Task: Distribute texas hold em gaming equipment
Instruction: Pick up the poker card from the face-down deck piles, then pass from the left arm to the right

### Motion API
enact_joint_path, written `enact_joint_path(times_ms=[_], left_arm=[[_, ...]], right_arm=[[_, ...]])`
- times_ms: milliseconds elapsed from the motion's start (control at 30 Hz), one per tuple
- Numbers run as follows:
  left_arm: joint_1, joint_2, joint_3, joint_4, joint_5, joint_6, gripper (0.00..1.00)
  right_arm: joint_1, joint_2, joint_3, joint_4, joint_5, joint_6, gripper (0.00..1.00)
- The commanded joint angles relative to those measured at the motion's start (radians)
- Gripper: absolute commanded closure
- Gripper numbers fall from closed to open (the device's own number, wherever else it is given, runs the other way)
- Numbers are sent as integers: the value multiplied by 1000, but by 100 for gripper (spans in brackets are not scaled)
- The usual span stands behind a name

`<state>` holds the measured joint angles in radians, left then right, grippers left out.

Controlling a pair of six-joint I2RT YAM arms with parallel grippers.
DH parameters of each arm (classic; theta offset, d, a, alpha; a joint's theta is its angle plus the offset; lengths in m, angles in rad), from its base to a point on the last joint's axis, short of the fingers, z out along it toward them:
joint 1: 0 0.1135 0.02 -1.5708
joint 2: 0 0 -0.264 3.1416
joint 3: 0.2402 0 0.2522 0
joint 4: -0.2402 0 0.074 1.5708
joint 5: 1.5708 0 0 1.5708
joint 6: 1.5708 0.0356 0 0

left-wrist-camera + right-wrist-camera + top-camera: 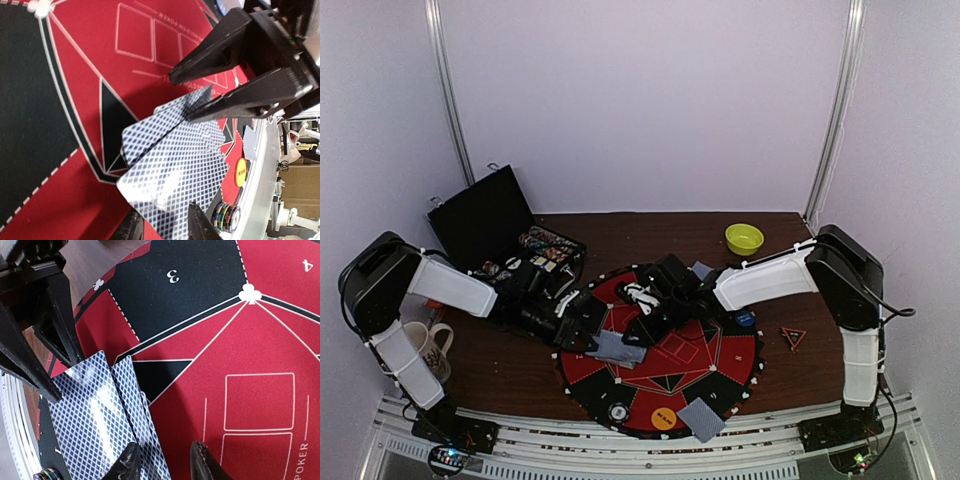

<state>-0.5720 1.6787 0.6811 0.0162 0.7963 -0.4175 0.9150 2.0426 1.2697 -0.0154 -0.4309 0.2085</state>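
I read this as a hand-over: grey-blue-backed playing cards [618, 348] hang over the round red-and-black mat's [715, 355] left part, right claw [165, 455] apart astride them, left claw's [165, 222] grip unclear; next, the right must clamp.

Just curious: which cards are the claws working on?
The cards on the mat's left side, between left gripper and right gripper; another pile lies alone at its near edge.

the mat [260, 340] reads "3", "4" and "poker".
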Motion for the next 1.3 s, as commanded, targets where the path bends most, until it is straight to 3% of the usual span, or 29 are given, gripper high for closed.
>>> enact_joint_path(times_ms=[0, 133, 267, 467, 867, 1100, 1267], left_arm=[[0, -20, 16, -70, -32, 37, 67], [3, -46, 8, -107, -48, 42, 77], [4, -64, 14, -115, -41, 32, 100], [9, -108, 14, -138, 10, 30, 100], [32, -216, 82, -376, -30, 197, 100], [46, -341, 200, -494, -8, 334, 100], [45, -370, 256, -535, 3, 378, 100]], right_arm=[[3, -2, -6, -20, 23, -13, 64], [5, -6, -6, -13, 21, -15, 65], [5, -7, -6, -17, 24, -13, 65], [6, -22, -20, -17, 44, -17, 64], [6, -38, -1, -62, 56, -42, 59], [5, -190, 92, -168, 37, -135, 49], [8, -334, 89, -186, -118, -208, 35]])
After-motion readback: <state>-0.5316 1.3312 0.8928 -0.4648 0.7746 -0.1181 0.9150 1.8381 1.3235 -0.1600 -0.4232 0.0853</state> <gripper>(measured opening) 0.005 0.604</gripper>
